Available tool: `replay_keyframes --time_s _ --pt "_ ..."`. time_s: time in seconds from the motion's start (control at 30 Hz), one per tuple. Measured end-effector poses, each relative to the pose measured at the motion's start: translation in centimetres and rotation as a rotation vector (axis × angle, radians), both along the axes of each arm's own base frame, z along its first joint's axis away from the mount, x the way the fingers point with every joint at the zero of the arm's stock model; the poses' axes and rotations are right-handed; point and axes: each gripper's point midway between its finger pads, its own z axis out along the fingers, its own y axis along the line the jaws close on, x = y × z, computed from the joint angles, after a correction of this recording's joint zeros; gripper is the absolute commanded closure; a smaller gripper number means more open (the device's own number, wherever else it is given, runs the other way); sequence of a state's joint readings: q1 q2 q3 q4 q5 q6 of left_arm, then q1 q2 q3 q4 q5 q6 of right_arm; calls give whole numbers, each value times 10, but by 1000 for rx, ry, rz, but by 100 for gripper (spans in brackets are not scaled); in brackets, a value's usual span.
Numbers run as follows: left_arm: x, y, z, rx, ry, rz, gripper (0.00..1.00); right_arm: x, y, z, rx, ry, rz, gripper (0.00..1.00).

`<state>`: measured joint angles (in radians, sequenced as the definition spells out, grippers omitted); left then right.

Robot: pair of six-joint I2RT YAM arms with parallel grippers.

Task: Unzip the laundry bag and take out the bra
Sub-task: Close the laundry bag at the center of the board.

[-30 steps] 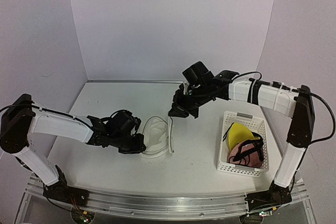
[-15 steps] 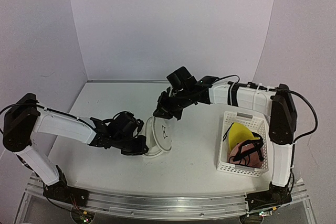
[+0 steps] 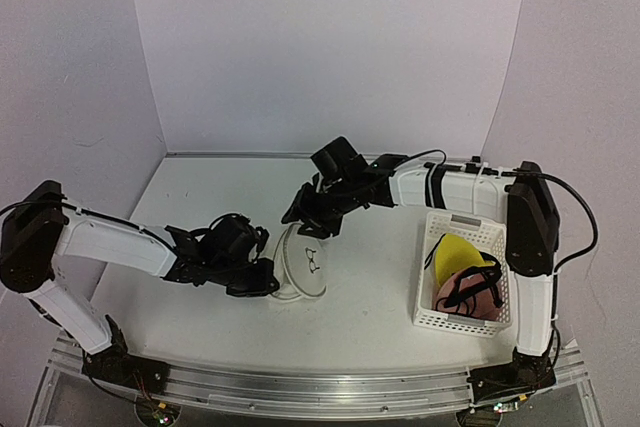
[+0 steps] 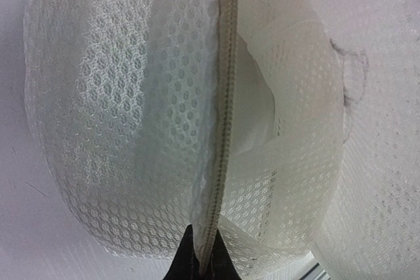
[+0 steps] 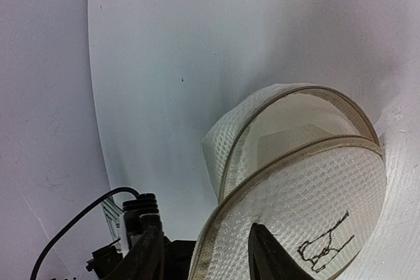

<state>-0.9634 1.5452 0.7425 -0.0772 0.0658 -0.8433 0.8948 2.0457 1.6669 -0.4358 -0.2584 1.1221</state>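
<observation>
The laundry bag (image 3: 308,267) is a round white mesh pouch lying at mid-table with its lid flap raised, its face with the black bra outline turned up. My left gripper (image 3: 263,285) is shut on its lower left rim; in the left wrist view the black fingertips (image 4: 189,265) pinch the zipper seam of the bag (image 4: 131,109). My right gripper (image 3: 300,224) is open at the bag's top edge; in the right wrist view its fingers (image 5: 147,254) straddle the zippered rim of the bag (image 5: 308,214). The bag gapes, with a pale smooth shape (image 4: 252,119) inside; I cannot tell whether it is the bra.
A white perforated plastic basket (image 3: 455,325) stands at the right, holding yellow and pink padded pieces with black straps (image 3: 462,272). White walls close the back and both sides. The right arm reaches across the table from the basket side.
My right gripper has moved left and down onto the bag's top edge. The bag's raised lid flap has swung left, back over the opening, outline face showing. The left gripper keeps its hold.
</observation>
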Motion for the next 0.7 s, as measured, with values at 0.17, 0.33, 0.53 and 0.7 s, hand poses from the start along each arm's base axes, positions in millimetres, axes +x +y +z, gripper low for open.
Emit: replay_keyframes --time_s 0.17,0.33,0.53,0.7 --pt "3 3 21 -41 -44 25 79 -4 -4 -7 -4 9 -2 49" --pt "9 6 41 -85 -92 65 68 -6 -5 -16 1 15 -2 47" --pt "13 19 55 -110 -127 135 62 -5 -3 -17 15 8 0 44" --pt "14 48 74 -119 -178 246 57 -4 1 -12 40 -2 6 39"
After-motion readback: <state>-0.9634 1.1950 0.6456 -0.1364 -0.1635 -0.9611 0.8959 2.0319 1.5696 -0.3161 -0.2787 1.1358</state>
